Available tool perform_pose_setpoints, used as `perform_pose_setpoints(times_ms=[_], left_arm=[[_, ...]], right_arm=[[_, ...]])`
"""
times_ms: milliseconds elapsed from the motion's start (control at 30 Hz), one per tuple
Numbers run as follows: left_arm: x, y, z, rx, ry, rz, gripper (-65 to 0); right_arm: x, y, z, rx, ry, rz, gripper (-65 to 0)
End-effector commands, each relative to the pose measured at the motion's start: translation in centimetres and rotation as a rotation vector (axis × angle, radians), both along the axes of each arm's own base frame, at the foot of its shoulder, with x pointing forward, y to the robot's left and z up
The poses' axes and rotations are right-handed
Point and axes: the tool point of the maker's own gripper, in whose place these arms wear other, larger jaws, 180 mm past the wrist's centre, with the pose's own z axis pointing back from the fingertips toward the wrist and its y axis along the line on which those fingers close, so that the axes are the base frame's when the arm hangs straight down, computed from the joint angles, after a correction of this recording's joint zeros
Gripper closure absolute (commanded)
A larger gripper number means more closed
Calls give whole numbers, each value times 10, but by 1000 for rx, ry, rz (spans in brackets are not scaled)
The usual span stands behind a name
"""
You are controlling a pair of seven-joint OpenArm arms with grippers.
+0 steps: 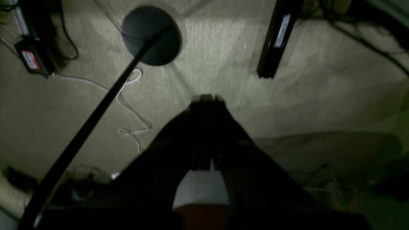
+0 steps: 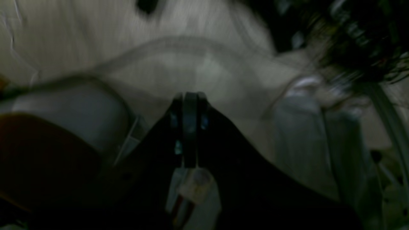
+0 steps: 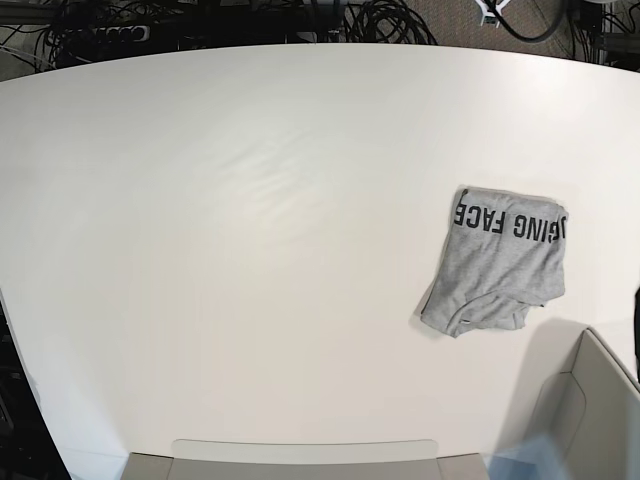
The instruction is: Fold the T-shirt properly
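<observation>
The folded heather-grey cotton T-shirt [image 3: 500, 260] lies lengthwise twelve-to-six, lettering toward twelve; left gripper [image 1: 206, 97] and right gripper [image 2: 189, 95] closed, empty.

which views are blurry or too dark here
Base view: bright, sharp, the T-shirt lettering readable on the white table. Left wrist view: dim, fairly sharp floor, dark jaws. Right wrist view: dark, smeared by motion blur, little recognisable.

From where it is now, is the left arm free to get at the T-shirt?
Probably yes: the folded T-shirt lies alone on the table, nothing on or beside it. The shut left gripper is off over the floor.
</observation>
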Motion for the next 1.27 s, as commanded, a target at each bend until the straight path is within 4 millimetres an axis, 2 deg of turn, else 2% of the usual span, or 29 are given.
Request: perform_pose_setpoints(times_ms=[0,67,133,267,333,433,533,667,733,900,1100,1233], left_arm=[[-12,5,-3,7,36,-8,0],[-13,-1,-16,-7,43,-7,0],[-9,-5,-26,-18,44,-5,0],[12,-8,-39,-26,0,-2,0],[23,-8,-44,-25,-23,7,0],[35,-7,-47,-24,-37,12,0],[45,-9,-51,-26,-39,20,0],[49,-11,-56,-31,-15,49,0],[51,-11,-56,-31,-17,50,0],[62,-12,-57,-32,-31,47,0],[64,-12,-57,-32,-30,47,0],[65,-30,-60,-60,-38,53,0]], right_arm=[[-6,4,-4,21,15,8,0],[-11,6,-20,30,29,24,0],[-13,-2,-36,17,48,38,0],[-19,-11,-68,-5,85,45,0],[-21,-22,-80,-21,93,59,0],[-12,-28,-95,-19,73,95,0],[9,-28,-102,-3,22,130,0],[38,-9,-107,60,-71,136,0],[45,-3,-109,76,-97,127,0],[47,-6,-114,56,-84,116,0],[36,4,-118,52,-49,102,0],[28,16,-120,59,-24,92,0]])
